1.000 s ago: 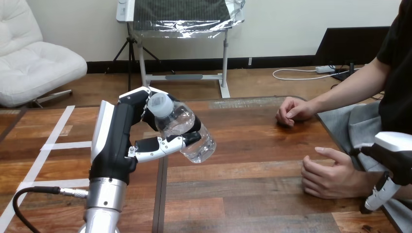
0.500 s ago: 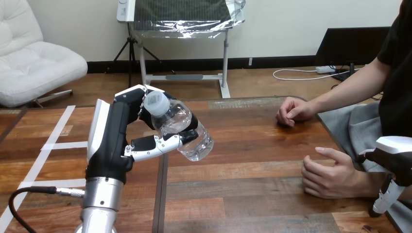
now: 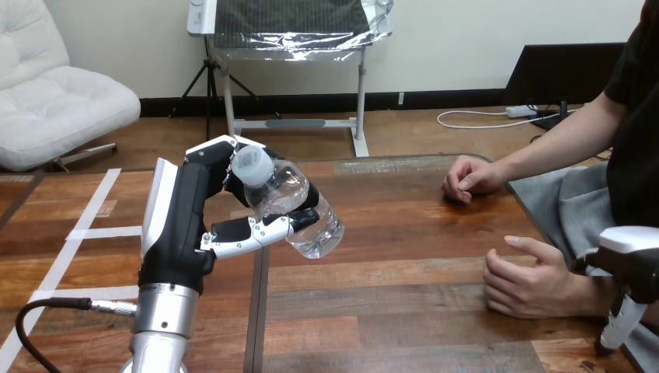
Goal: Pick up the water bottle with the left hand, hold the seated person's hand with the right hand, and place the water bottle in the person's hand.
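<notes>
The left robot hand (image 3: 185,227) is raised above the left half of the desk (image 3: 388,311), its fingers and thumb wrapped round the water bottle (image 3: 294,208). The clear bottle is held off the desk and tilted, with its white cap up and to the left and its base down and to the right. Near the far right corner, the person's farther hand (image 3: 468,178) rests on the desk as a loose fist. By the right edge, the person's nearer hand (image 3: 527,278) lies on the desk, loosely curled. The right robot hand (image 3: 631,268) is just beside that hand's wrist, at the near right corner. It does not grip the wrist.
</notes>
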Motion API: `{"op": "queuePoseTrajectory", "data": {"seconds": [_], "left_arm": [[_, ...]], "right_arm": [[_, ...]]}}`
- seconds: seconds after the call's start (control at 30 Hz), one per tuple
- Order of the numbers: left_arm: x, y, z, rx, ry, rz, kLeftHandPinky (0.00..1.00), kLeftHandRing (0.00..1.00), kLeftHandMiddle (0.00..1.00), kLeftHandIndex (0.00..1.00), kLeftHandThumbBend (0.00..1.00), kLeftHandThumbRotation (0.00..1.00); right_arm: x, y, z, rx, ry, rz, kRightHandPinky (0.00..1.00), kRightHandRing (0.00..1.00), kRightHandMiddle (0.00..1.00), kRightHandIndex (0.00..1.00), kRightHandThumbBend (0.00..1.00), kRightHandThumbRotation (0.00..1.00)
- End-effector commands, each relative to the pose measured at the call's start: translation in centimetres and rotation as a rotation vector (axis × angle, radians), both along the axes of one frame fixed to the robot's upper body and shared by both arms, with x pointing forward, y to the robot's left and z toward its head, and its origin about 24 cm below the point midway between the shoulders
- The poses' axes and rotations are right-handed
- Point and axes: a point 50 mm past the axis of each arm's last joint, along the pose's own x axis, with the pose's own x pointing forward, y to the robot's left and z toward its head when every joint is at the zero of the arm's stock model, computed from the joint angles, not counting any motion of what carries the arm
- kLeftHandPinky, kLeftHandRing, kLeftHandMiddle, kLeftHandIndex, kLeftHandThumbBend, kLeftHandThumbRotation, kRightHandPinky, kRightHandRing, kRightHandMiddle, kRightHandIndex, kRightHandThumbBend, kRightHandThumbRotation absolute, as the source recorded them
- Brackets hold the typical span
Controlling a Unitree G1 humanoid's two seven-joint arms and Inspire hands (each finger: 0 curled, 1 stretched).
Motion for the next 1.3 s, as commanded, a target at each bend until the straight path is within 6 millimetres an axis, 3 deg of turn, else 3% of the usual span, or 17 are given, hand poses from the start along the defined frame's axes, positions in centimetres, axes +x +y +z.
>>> {"op": "queuePoseTrajectory", "data": {"seconds": [0.0, 0.67, 1.27], "left_arm": [[0.9, -0.2, 2.6, -0.023, -0.129, -0.011, 0.37, 0.38, 0.42, 0.48, 0.64, 0.0], [0.9, 0.0, 2.5, -0.019, -0.125, 0.001, 0.38, 0.39, 0.43, 0.48, 0.64, 0.0], [1.1, 0.1, 2.5, -0.017, -0.134, -0.001, 0.38, 0.39, 0.43, 0.48, 0.64, 0.0]], "right_arm": [[1.8, 0.2, 2.1, -0.037, -0.084, 0.02, 0.94, 0.98, 0.98, 0.93, 0.69, 0.09], [2.6, 0.0, 1.1, -0.043, -0.046, 0.013, 0.93, 0.97, 0.96, 0.91, 0.67, 0.06], [3.0, 0.1, 0.5, -0.044, -0.013, 0.049, 0.83, 0.86, 0.88, 0.86, 0.66, 0.06]]}}
